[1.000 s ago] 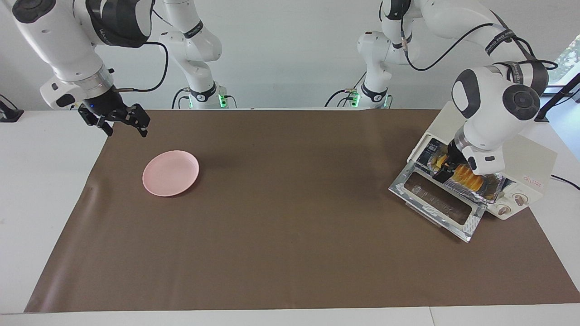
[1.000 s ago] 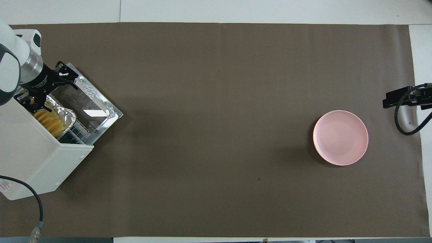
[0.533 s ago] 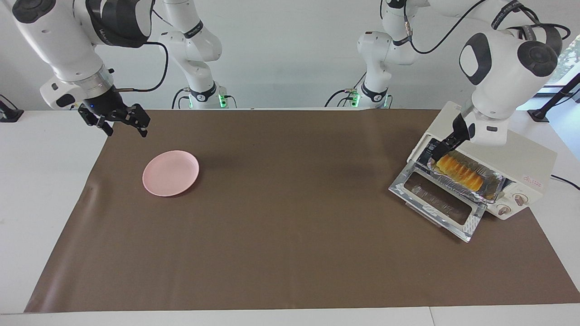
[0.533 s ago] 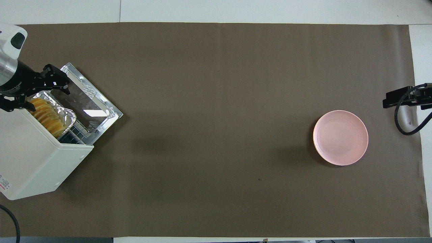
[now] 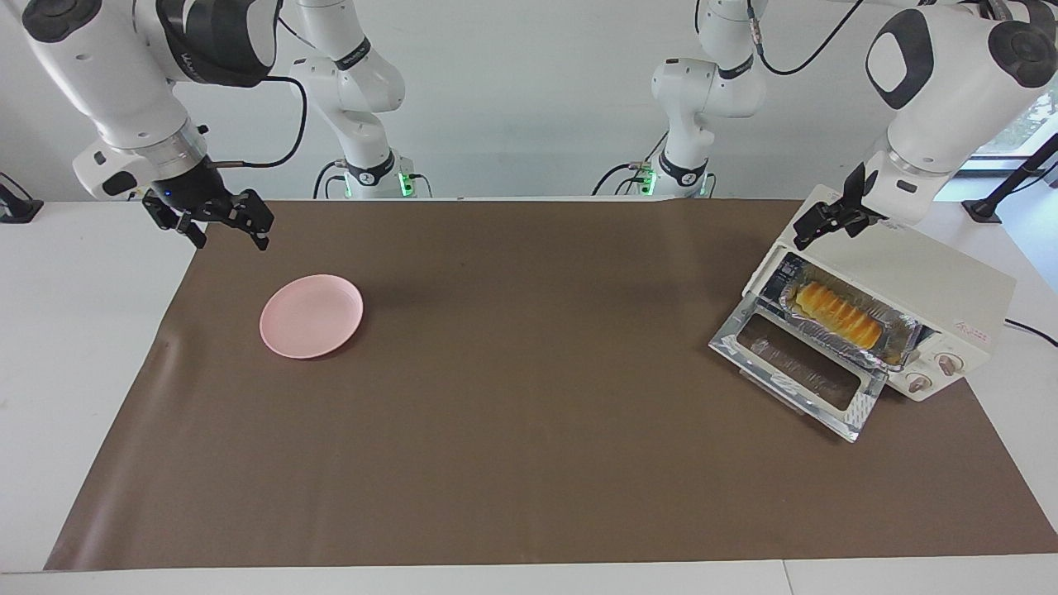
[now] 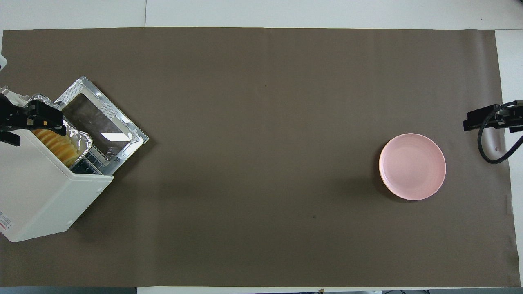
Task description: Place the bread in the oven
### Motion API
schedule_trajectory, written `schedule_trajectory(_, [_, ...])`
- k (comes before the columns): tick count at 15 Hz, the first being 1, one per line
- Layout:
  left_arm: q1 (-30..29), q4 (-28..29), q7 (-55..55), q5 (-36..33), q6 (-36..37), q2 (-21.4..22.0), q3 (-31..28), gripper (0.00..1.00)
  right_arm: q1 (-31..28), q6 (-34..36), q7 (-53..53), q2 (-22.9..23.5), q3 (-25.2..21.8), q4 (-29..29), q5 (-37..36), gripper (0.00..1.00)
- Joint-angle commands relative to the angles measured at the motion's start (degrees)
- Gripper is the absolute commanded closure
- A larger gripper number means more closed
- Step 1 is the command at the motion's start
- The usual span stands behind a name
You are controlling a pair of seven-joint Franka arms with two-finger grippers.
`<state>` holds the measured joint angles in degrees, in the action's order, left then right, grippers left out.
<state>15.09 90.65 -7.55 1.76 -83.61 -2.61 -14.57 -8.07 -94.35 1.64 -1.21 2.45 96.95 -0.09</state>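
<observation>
The golden ridged bread (image 5: pixel 835 315) lies in a silver foil tray (image 5: pixel 903 336) on the rack in the mouth of the cream-white oven (image 5: pixel 917 277). The oven's glass door (image 5: pixel 798 372) hangs open, flat over the mat. My left gripper (image 5: pixel 823 226) is open and empty, raised over the oven's top corner above the bread. In the overhead view the left gripper (image 6: pixel 30 125) partly covers the bread (image 6: pixel 59 148) at the oven (image 6: pixel 36 192). My right gripper (image 5: pixel 223 230) is open and waits above the mat's edge near the pink plate (image 5: pixel 312 316).
The pink plate (image 6: pixel 412 166) sits on the brown mat (image 5: pixel 529 397) toward the right arm's end. The oven stands at the left arm's end with its open door (image 6: pixel 98 122) jutting toward the mat's middle. The right gripper (image 6: pixel 484 119) shows at the mat's edge.
My left gripper has risen out of the oven's mouth to above the oven's top. The bread stays in the foil tray. The right arm has not moved.
</observation>
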Motion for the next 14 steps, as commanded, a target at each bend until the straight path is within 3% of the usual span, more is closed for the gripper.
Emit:
schedule_trajectory(1, [-7.9,9.1,2.8,-0.9,-3.2,8.1,9.5,0.00,-0.4,-0.6,-0.6,-1.4,0.5,1.6,-1.2,0.00])
schedule_trajectory(6, [-7.3,5.2,3.2,-5.5,-4.2,5.7,12.9,0.00,-0.4,-0.5,-0.6,-1.4,0.5,1.6,-1.2,0.00])
schedule_trajectory(12, [-6.0,6.3,3.6,-4.8,-5.1,6.5,13.2,0.00,-0.4,-0.5,-0.6,-1.4,0.5,1.6,-1.2,0.00])
schedule_trajectory(14, [-5.6,4.8,4.0,-4.7,-4.2,4.9,13.2,0.00,-0.4,-0.6,-0.6,-1.4,0.5,1.6,-1.2,0.00])
